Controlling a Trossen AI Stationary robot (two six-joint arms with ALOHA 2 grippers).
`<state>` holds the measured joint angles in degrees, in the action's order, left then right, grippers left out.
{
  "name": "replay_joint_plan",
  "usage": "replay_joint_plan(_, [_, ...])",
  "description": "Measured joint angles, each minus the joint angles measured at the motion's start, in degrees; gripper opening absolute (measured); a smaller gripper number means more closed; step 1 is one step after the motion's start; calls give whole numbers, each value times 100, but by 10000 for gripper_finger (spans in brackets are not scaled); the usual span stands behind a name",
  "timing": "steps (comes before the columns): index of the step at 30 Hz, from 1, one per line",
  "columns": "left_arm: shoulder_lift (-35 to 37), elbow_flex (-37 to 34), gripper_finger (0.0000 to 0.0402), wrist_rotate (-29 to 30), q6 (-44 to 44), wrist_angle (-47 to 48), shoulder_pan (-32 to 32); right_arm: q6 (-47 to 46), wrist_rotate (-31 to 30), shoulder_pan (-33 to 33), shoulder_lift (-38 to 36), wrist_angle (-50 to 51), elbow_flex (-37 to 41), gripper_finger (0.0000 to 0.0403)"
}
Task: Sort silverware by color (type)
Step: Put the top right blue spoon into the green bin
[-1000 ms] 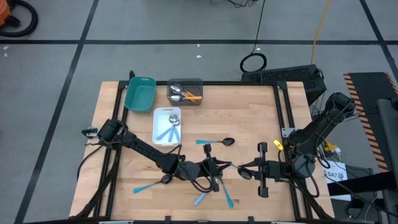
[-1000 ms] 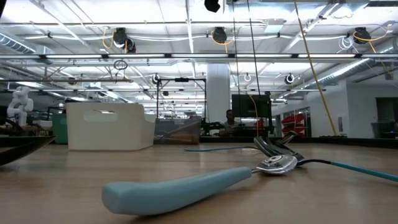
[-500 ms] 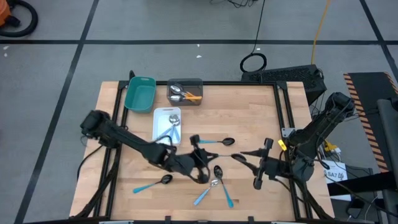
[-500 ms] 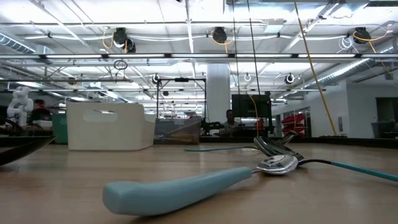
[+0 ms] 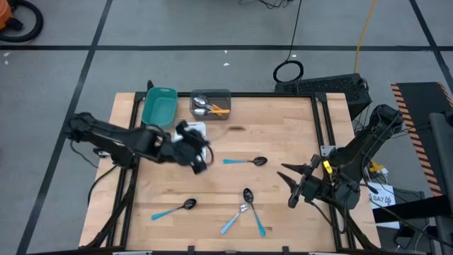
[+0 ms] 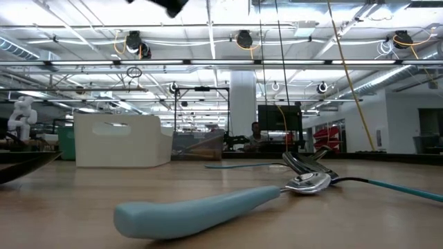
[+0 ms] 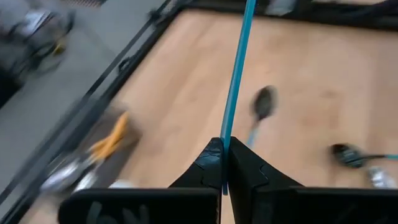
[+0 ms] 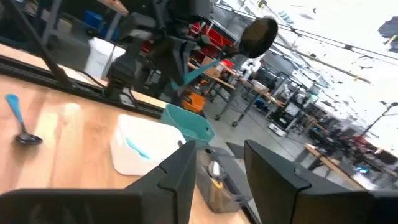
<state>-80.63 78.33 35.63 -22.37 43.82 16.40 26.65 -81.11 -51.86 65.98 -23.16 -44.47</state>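
Room: an open workshop with ceiling lights and benches behind the rig; grey floor with dark tape lines around it.
Surface: a pale wooden surface in a black frame, seen at a slant from above in the high view.
Trays: a teal tray at about 11 o'clock, a grey tray at 12 holding orange-handled spoons, and a white tray just below them, largely hidden by the left arm.
Left fingers: the left gripper is clamped tight on a blue-handled spoon, gripping the thin handle near one end; in the right wrist view its dark bowl shows raised in the air.
Left position: above the white tray, at about 10 o'clock from the surface's centre.
Key relation: the held spoon's long axis runs straight out from the fingers, and the white tray with other blue-handled pieces lies directly beneath, but the arm is still carrying the spoon fast and well above the surface.
Right fingers: the right gripper stands about half open and holds nothing, at about 4 o'clock near the edge.
Loose silverware: one blue-handled, dark-bowled spoon near centre, another at 7 o'clock, and a crossed cluster at 6 o'clock.
Nearer arm: the right arm looks nearer the cluster.
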Motion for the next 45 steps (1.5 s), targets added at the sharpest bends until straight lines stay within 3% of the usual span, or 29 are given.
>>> replay_joint_plan(8, [1022, -58, 5, -53, -670, 1792, -1096, 124, -143, -35, 0, -7, 0, 130])
replay_joint_plan(13, [1759, -527, 5, -595, -530, 1935, -2058, 112, -141, -35, 0, -11, 0, 130])
replay_joint_plan(21, [3004, -1995, 5, -1426, -415, 1948, -3821, 44, -139, -35, 0, -7, 0, 130])
replay_joint_plan(26, [3234, -2728, 5, -1816, -517, 1975, -4703, 46, -139, -35, 0, -9, 0, 130])
replay_joint_plan(36, [3102, -3163, 5, -1786, -384, 1956, -5006, 186, -143, -33, 2, -11, 0, 130])
replay_joint_plan(40, [3103, -3162, 5, -1769, -944, 1964, -4968, 232, -146, -33, 2, -9, 0, 130])
replay_joint_plan(45, [2922, -3161, 5, -2385, -1425, 2095, -5264, 232, -147, -33, 2, -11, 0, 130])
